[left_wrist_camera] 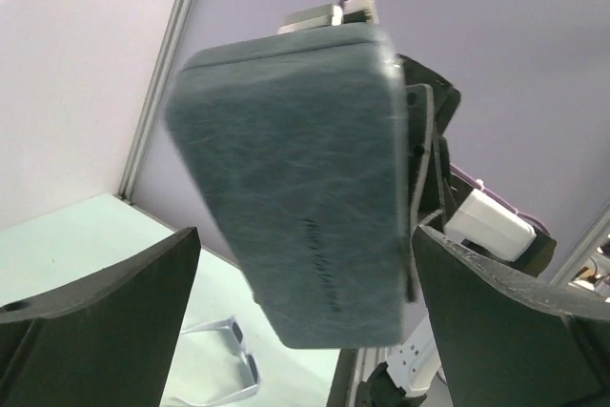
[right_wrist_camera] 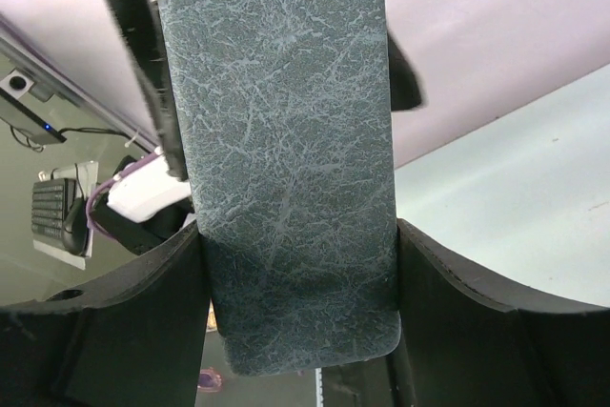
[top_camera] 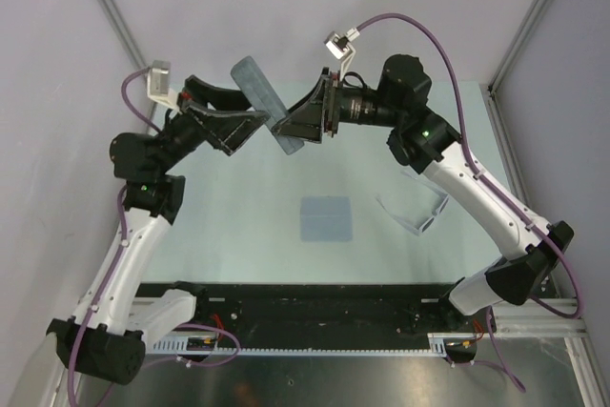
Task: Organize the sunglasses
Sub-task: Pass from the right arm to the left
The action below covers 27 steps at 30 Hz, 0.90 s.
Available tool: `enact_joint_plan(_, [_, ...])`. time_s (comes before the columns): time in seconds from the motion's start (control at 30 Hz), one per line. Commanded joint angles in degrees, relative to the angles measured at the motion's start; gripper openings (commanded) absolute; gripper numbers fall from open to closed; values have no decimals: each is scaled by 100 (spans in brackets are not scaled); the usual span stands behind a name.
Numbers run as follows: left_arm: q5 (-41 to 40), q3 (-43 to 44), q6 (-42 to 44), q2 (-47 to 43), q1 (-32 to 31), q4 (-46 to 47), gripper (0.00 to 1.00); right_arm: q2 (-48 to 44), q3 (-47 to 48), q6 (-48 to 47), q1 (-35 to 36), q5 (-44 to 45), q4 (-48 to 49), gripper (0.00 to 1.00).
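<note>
The white-framed sunglasses (top_camera: 416, 213) lie unfolded on the table at the right, and also show low in the left wrist view (left_wrist_camera: 232, 361). The grey felt case (top_camera: 259, 89) is held in the air at the back. My right gripper (top_camera: 292, 131) is shut on the case's near end (right_wrist_camera: 286, 188), with both fingers pressed against its sides. My left gripper (top_camera: 257, 127) is open, its fingers on either side of the case (left_wrist_camera: 305, 178); a gap shows by the left finger (left_wrist_camera: 114, 312).
A square grey-blue cloth (top_camera: 326, 218) lies flat at the middle of the table, left of the sunglasses. Grey walls and metal posts close in the back and sides. The arm bases and a black rail run along the near edge.
</note>
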Motion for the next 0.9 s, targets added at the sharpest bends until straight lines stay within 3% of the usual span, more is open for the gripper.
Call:
enact_joint_plan(0.0, [-228,53,-113,112,-131,122,100,-272,26,7,102,-270,664,9])
enact_joint_plan(0.3, [-448,-71,-69,68,-131,131,97,-343,-70,-63,84,-376,691,9])
enact_joint_plan(0.5, [-211,9,-122,121,-209,139,71,-316,-158,-28,58,-463,734,10])
enact_joint_plan(0.6, [-210,17,-113,112,-228,140,57,-307,-219,-63,32,-481,744,22])
enact_joint_plan(0.63, [-211,17,-113,103,-236,139,52,-316,-263,-98,-12,-464,752,33])
enact_joint_plan(0.7, [-184,26,-166,86,-236,148,37,-369,-360,-160,-56,-376,744,41])
enact_joint_plan(0.73, [-158,44,-183,68,-228,140,32,-447,-474,-230,-126,-332,752,51])
enact_joint_plan(0.77, [-149,53,-236,68,-236,148,27,-500,-562,-256,-135,-297,839,55])
enact_joint_plan(0.87, [-61,88,-385,59,-236,140,18,-650,-738,-405,-197,-191,911,68])
